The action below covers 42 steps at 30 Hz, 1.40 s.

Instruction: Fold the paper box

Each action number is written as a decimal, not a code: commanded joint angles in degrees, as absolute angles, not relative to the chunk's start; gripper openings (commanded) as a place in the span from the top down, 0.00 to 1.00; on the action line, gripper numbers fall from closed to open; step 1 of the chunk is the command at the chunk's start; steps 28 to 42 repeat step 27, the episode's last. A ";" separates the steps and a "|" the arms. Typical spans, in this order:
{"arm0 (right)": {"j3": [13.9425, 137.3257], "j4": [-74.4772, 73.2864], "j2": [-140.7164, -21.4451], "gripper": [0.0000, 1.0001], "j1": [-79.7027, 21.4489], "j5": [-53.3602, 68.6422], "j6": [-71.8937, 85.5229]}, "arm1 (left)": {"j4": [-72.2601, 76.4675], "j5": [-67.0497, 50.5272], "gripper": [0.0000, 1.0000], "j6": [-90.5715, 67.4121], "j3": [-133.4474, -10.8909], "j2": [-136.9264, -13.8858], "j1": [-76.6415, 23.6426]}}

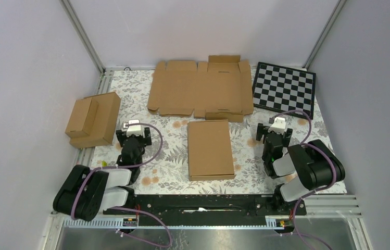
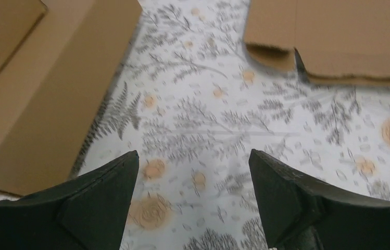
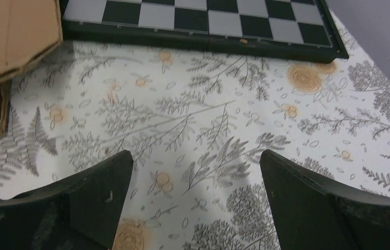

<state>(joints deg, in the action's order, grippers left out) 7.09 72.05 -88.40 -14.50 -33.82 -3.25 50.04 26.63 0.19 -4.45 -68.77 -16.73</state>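
Observation:
The paper box is a shallow brown cardboard mailer. It lies shut and flat in the middle of the floral table cover, between the two arms. My left gripper is open and empty, to the left of the box and apart from it. In the left wrist view the gripper has only the cover between its fingers. My right gripper is open and empty, to the right of the box. The right wrist view shows the same. The box is out of both wrist views.
A wide flat cardboard blank lies at the back; its edge shows in the left wrist view and its corner in the right wrist view. Two joined small boxes sit at the left. A checkerboard lies back right.

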 commanded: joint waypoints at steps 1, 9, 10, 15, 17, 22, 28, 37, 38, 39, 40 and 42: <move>10.95 72.83 -85.54 0.00 -11.15 -28.73 -3.39 | 71.86 22.75 0.15 2.29 -6.37 -74.58 -12.23; 12.51 74.96 -90.06 0.00 -5.30 -19.94 0.58 | 73.86 10.01 0.17 -2.53 -11.24 -86.58 -5.41; 13.86 69.06 -88.22 0.00 -5.20 -19.46 1.35 | 71.35 9.10 0.02 -1.64 -12.52 -87.23 -5.52; 11.68 73.35 -87.92 0.00 -5.01 -17.39 1.02 | 68.87 8.17 0.01 -2.02 -13.48 -86.70 -5.36; 13.34 71.00 -88.89 0.00 -4.94 -15.11 0.35 | 69.67 8.42 0.01 -2.00 -13.19 -86.80 -5.36; 12.88 72.16 -88.84 0.00 -4.92 -15.90 0.27 | 69.10 7.88 0.01 -1.96 -13.64 -86.97 -5.28; 12.99 71.78 -88.71 0.00 -4.92 -15.91 0.27 | 68.78 7.09 0.01 -2.11 -13.75 -86.95 -4.83; 12.99 71.78 -88.71 0.00 -4.92 -15.91 0.27 | 68.78 7.09 0.01 -2.11 -13.75 -86.95 -4.83; 12.99 71.78 -88.71 0.00 -4.92 -15.91 0.27 | 68.78 7.09 0.01 -2.11 -13.75 -86.95 -4.83; 12.99 71.78 -88.71 0.00 -4.92 -15.91 0.27 | 68.78 7.09 0.01 -2.11 -13.75 -86.95 -4.83; 12.99 71.78 -88.71 0.00 -4.92 -15.91 0.27 | 68.78 7.09 0.01 -2.11 -13.75 -86.95 -4.83; 12.99 71.78 -88.71 0.00 -4.92 -15.91 0.27 | 68.78 7.09 0.01 -2.11 -13.75 -86.95 -4.83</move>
